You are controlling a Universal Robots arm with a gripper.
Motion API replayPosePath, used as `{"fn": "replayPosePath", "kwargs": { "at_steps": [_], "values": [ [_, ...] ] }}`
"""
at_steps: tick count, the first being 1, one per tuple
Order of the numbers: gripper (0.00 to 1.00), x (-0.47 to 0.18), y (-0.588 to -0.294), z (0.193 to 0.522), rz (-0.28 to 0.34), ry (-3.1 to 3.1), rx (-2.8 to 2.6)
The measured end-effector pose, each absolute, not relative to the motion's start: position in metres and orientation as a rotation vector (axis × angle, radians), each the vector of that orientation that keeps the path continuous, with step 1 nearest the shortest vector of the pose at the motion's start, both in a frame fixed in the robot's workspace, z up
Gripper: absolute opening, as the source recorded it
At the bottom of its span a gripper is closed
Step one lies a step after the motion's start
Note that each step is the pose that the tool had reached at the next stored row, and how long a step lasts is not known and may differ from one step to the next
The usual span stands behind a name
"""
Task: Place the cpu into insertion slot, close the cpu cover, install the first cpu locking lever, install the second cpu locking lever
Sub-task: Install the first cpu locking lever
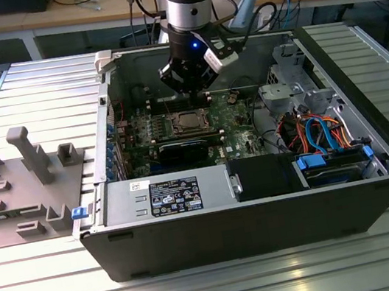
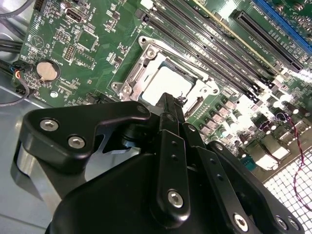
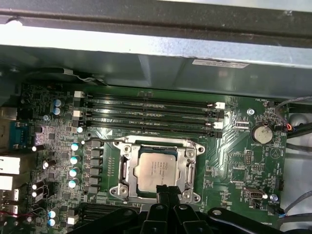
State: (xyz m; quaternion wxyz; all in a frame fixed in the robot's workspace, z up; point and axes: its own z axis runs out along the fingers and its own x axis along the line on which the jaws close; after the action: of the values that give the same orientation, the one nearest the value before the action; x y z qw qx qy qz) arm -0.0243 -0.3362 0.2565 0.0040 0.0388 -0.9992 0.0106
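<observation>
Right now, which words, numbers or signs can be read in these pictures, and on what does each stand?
"IVERSAL ROBOTS", its start cut off, on the light grey device at the bottom left corner, exterior view.
Black label on the grey box at the case front, exterior view: white print, too small to read.
White sticker on the case wall, first wrist view: blurred.
Cpu top: faint engraved lines, unreadable.
Green circuit board: white markings, too small to read.

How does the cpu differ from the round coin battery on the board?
The cpu is square; the battery is round. The cpu is the larger, the battery much smaller. The cpu sits framed by the cover in the slot; the battery sits alone near the board's edge. Both lie flat and look silvery.
</observation>
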Motion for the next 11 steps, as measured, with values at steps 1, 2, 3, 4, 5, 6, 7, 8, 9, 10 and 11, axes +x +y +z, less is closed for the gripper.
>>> {"fn": "replayPosePath", "kwargs": {
  "at_steps": [1, 2, 3, 4, 5, 6, 7, 8, 9, 10, 11],
  "values": [
    [0.11, -0.0250, -0.3362, 0.2558, 0.033, -3.131, 0.121],
    [0.11, -0.0261, -0.3362, 0.2553, 0.033, -3.131, 0.122],
    [0.11, -0.0262, -0.3362, 0.2553, 0.033, -3.131, 0.122],
    [0.11, -0.0261, -0.3361, 0.2552, 0.033, -3.131, 0.122],
    [0.11, -0.0262, -0.3358, 0.2552, 0.033, -3.131, 0.121],
    [0.11, -0.0262, -0.3354, 0.2552, 0.033, -3.131, 0.121],
    [0.11, -0.0262, -0.3352, 0.2553, 0.033, -3.131, 0.122],
    [0.11, -0.0262, -0.3348, 0.2552, 0.033, -3.131, 0.122],
    [0.11, -0.0266, -0.3347, 0.2551, 0.033, -3.131, 0.121],
    [0.11, -0.0271, -0.3347, 0.2551, 0.033, -3.131, 0.121],
    [0.11, -0.0276, -0.3347, 0.2550, 0.033, -3.131, 0.122]
  ]
}}
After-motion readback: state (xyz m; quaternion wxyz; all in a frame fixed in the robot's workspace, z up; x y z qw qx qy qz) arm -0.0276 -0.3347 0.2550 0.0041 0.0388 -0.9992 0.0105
